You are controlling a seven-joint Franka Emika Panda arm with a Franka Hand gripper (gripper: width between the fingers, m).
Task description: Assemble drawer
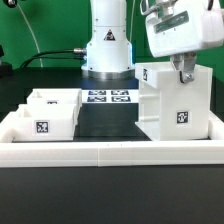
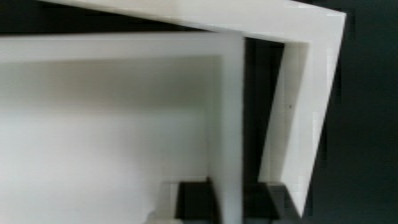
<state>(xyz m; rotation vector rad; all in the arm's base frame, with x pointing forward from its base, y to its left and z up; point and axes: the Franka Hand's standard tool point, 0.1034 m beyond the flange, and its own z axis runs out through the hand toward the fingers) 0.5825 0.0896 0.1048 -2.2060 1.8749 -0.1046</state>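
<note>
Exterior view: A Franka arm's pincer [image 1: 184, 76] reaches down from the upper right of the frame onto the top edge of the tall box [image 1: 190, 100], the hollow white body of the drawer kit. The box stands upright on the black desk [image 1: 105, 120] at the exterior view's right, and a black-and-white tag [image 1: 182, 115] faces the camera on its front. At the exterior view's left, well apart from the box, the white trays [image 1: 50, 112] sit low on the desk. One carries a tag of its own, and at this size it is hard to tell where one tray ends and the other begins. Between the two groups, toward the middle of the frame, the marker board [image 1: 108, 97] lies flat in front of the robot base [image 1: 107, 45]. A low white wall [image 1: 110, 152] runs across the lower part of the frame, bordering the desk.

Wrist view: The camera looks down along the tall box [image 2: 107, 130], whose pale inner face fills much of the picture, with its rim turning a corner against darkness. The pincer [image 2: 237, 203] straddles one thin wall of the box, with a dark fingertip [image 2: 198, 200] on either side of it. The fingers stand narrow and appear pressed against the wall, holding it.
</note>
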